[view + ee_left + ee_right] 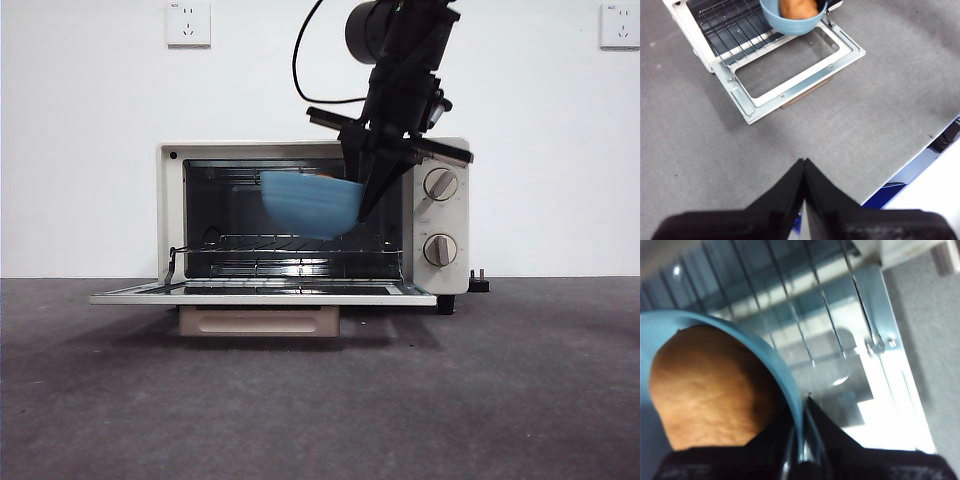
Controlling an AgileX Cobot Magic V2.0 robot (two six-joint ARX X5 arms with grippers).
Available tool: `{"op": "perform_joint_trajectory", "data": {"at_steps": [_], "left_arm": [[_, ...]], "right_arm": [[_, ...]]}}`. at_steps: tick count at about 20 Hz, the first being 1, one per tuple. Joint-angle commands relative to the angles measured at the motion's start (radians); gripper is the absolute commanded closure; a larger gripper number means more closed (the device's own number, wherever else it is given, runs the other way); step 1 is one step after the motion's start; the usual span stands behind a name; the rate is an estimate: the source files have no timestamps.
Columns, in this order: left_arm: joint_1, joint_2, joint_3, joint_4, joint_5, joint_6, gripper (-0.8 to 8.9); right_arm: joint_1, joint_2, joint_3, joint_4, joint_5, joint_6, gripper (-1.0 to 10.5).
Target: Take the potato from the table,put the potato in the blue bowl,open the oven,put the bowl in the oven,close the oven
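- Table (320,400), dark grey and mottled, lies nearest the front camera and carries the oven.
- Oven (440,215), cream-white, stands at the back of the table against the white wall. Its door (260,293) is folded down flat toward the camera, with the beige handle (258,320) hanging under the door's front edge. Two round knobs (440,184) sit on the panel beside the cavity, and a wire rack (290,243) spans the cavity.
- Right arm comes down from above the oven; its gripper (801,440) is clamped on the bowl's rim, one jaw inside the wall and one outside, on the side of the bowl nearest the knobs.
- Bowl (310,203), dusty blue, hangs tilted in the oven's mouth, above the rack and clear of it. It looks blurred in the front view.
- Left gripper (804,172) hovers over bare table well in front of the oven's door, its jaws pressed together on nothing.
- Potato (710,390), orange-brown, sits inside the bowl, close against the wall by the right gripper's inner jaw.
- Two wall sockets (188,22) show above the oven, one toward each side.
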Motion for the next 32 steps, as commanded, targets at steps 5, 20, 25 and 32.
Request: {"op": "perform_joint_trajectory", "data": {"at_steps": [5, 20, 25, 32], "left_arm": [[-0.003, -0.039, -0.003, 0.005, 0.001, 0.011, 8.19], [-0.003, -0.080, -0.003, 0.005, 0.001, 0.011, 8.19], [-0.003, -0.089, -0.003, 0.005, 0.001, 0.011, 8.19], [-0.003, -0.089, -0.003, 0.005, 0.000, 0.012, 8.19]], "right_arm": [[-0.001, 0.027, 0.012, 0.034, 0.059, 0.116, 9.6], [-0.002, 0.041, 0.012, 0.100, 0.109, 0.177, 9.6], [-0.002, 0.044, 0.012, 0.121, 0.110, 0.177, 9.4], [-0.001, 0.047, 0.012, 0.133, 0.121, 0.176, 7.9]]}}
